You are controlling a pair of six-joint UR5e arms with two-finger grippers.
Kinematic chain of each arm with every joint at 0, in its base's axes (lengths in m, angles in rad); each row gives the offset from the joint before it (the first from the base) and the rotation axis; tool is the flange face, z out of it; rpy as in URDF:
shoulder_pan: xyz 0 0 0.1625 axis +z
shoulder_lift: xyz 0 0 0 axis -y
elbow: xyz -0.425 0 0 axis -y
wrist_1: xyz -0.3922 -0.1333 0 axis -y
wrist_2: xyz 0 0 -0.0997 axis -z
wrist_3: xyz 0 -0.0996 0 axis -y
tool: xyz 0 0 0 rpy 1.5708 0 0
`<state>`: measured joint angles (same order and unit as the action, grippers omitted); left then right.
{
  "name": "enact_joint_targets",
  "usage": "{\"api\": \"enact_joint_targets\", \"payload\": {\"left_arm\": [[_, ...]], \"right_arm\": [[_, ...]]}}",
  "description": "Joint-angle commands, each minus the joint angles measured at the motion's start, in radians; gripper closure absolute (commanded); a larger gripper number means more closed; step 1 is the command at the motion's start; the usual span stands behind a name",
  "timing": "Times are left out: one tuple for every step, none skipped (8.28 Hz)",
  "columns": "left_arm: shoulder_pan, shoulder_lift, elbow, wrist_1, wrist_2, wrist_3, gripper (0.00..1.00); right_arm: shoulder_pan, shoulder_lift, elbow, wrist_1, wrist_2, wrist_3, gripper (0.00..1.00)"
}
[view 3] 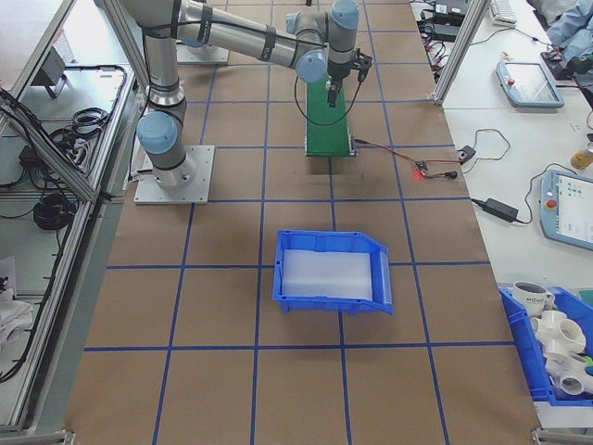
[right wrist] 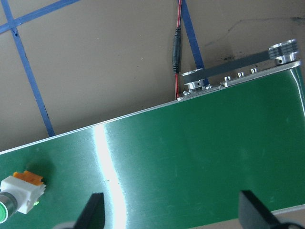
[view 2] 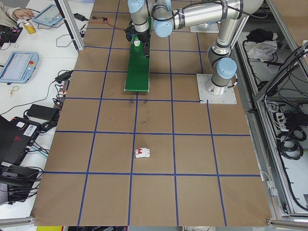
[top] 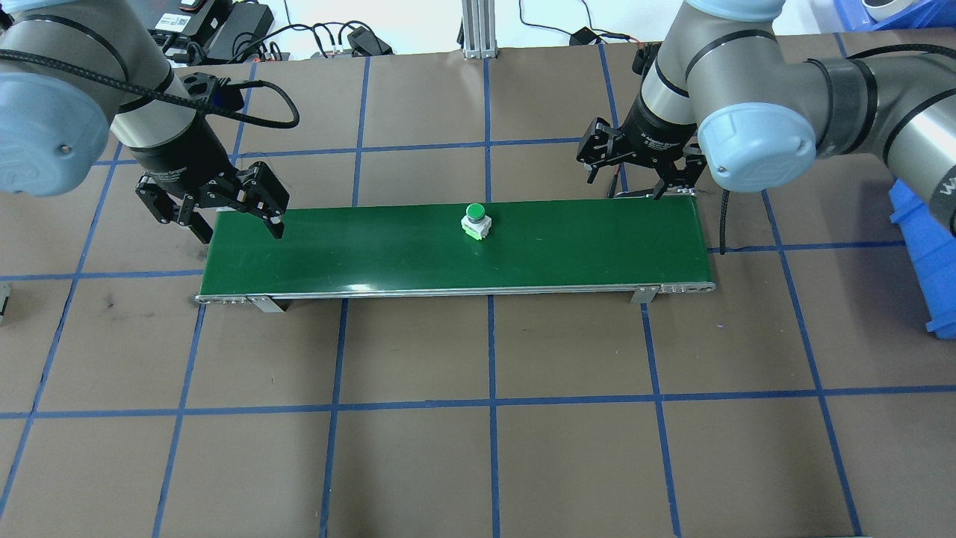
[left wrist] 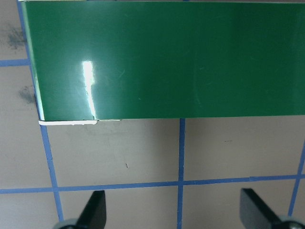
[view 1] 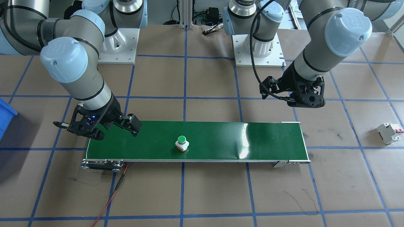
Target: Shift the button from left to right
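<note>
The button, with a green cap, white body and orange base, stands upright near the middle of the green conveyor belt. It also shows in the front view as the button and at the lower left of the right wrist view as the button. My left gripper hangs open at the belt's far left corner, nothing between its fingers. My right gripper hangs open over the belt's right end, also with nothing in it. Both grippers are well apart from the button.
A white circuit breaker with a red tab lies on the brown table beyond the belt's left end. A blue bin sits beyond the right end. A red wire trails from the belt's motor end.
</note>
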<state>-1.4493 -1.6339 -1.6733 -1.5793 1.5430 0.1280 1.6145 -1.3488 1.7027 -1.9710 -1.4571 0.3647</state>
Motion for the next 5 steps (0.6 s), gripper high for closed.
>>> {"api": "enact_joint_targets", "payload": {"left_arm": [[0.003,0.005,0.036,-0.016,0.006,0.001,0.00],[0.000,0.005,0.038,-0.016,0.002,0.001,0.00],[0.000,0.003,0.035,-0.018,0.003,0.001,0.00],[-0.002,0.005,0.035,-0.018,0.005,0.001,0.00],[-0.002,0.011,0.032,-0.015,0.003,0.004,0.00]], "right_arm": [[0.054,0.034,-0.002,-0.081,0.000,0.104,0.00],[0.059,0.037,-0.011,-0.092,-0.003,0.105,0.00],[0.059,0.043,-0.012,-0.092,0.000,0.105,0.00],[0.059,0.057,-0.012,-0.092,-0.006,0.105,0.00],[0.059,0.071,-0.012,-0.092,0.000,0.105,0.00]]}}
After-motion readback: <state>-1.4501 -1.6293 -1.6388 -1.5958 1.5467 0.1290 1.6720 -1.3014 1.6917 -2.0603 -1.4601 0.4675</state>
